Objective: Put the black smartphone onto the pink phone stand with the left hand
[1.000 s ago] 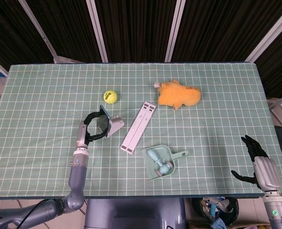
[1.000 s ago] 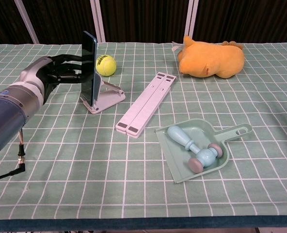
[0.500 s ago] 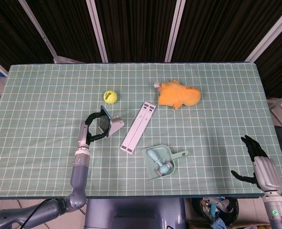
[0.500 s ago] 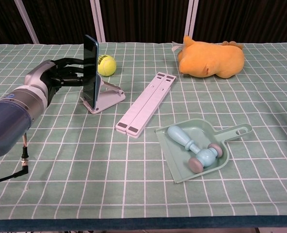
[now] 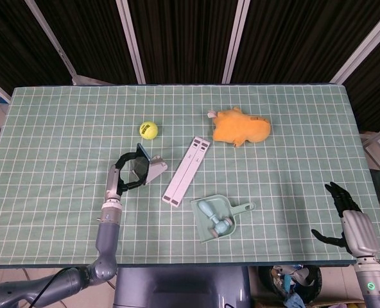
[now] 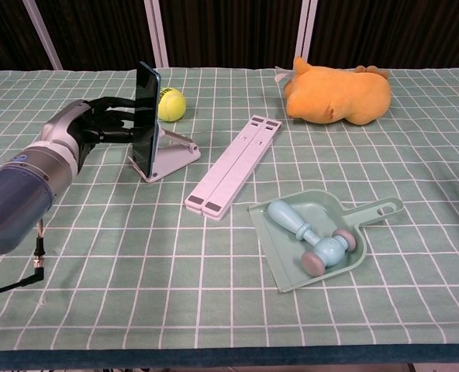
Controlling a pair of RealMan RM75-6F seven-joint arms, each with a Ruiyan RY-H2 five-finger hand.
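Note:
The black smartphone [image 6: 146,116] stands nearly upright on its edge in the pink phone stand [image 6: 174,155], screen side towards my left hand. My left hand [image 6: 98,128] reaches in from the left, and its fingers [image 6: 125,118] wrap the phone's edges. From the head view the phone [image 5: 138,165] leans on the stand [image 5: 155,171], with the left hand [image 5: 122,173] curled around it. My right hand [image 5: 346,217] hangs off the table's near right corner, fingers spread and holding nothing.
A tennis ball [image 6: 170,104] lies just behind the stand. A folded pink laptop stand [image 6: 232,166] lies to its right. A green dustpan [image 6: 322,242] holds a blue dumbbell-like toy [image 6: 311,238]. An orange plush [image 6: 338,93] sits at the back right.
The left hand has hardly moved with the phone, which still leans on the stand. The right hand has not moved.

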